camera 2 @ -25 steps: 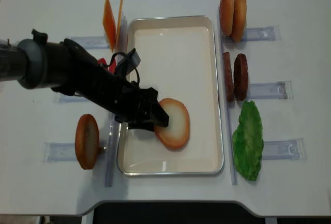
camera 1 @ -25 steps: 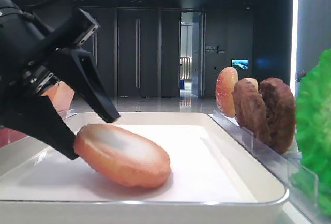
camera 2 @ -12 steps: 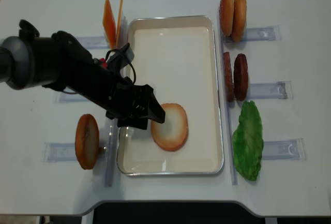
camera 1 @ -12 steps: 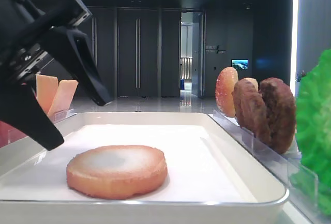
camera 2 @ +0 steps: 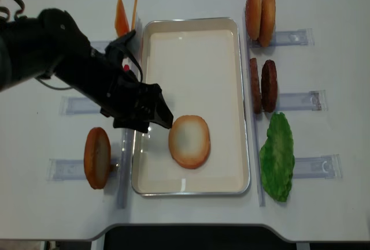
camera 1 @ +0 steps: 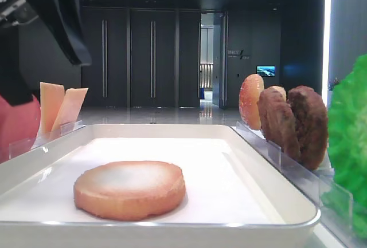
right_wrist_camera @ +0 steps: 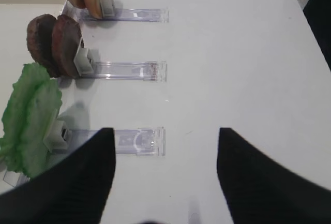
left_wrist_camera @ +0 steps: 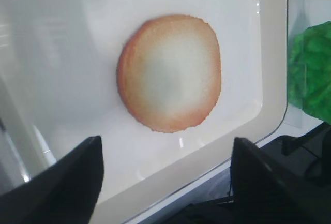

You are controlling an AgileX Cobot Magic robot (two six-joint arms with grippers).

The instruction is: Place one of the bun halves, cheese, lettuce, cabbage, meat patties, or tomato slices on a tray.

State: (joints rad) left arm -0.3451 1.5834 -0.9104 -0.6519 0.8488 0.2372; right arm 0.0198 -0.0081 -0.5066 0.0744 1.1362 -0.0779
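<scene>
A bun half [camera 2: 189, 141] lies flat, pale face up, in the near part of the white tray [camera 2: 191, 23]; it also shows in the left wrist view [left_wrist_camera: 169, 73]. My left gripper [camera 2: 155, 113] hangs open and empty above the tray's left side, just left of that bun [left_wrist_camera: 165, 149]. Further bun halves [camera 2: 259, 14], meat patties [camera 2: 263, 85] and lettuce [camera 2: 276, 156] stand right of the tray. Cheese [camera 2: 126, 16] and one bun half [camera 2: 96, 157] stand on the left. A tomato slice [camera 1: 18, 126] shows beside the cheese. My right gripper [right_wrist_camera: 165, 133] is open over bare table.
Clear plastic racks [camera 2: 296, 36] hold the food upright on both sides of the tray, one [right_wrist_camera: 137, 140] lying close ahead of the right gripper. The tray's raised rim [camera 1: 172, 224] runs along its near side. The table's front edge [camera 2: 185, 234] is close behind it.
The left gripper let go of the bun half, which dropped flat onto the tray. The gripper opened wider, rose and drew back to the left.
</scene>
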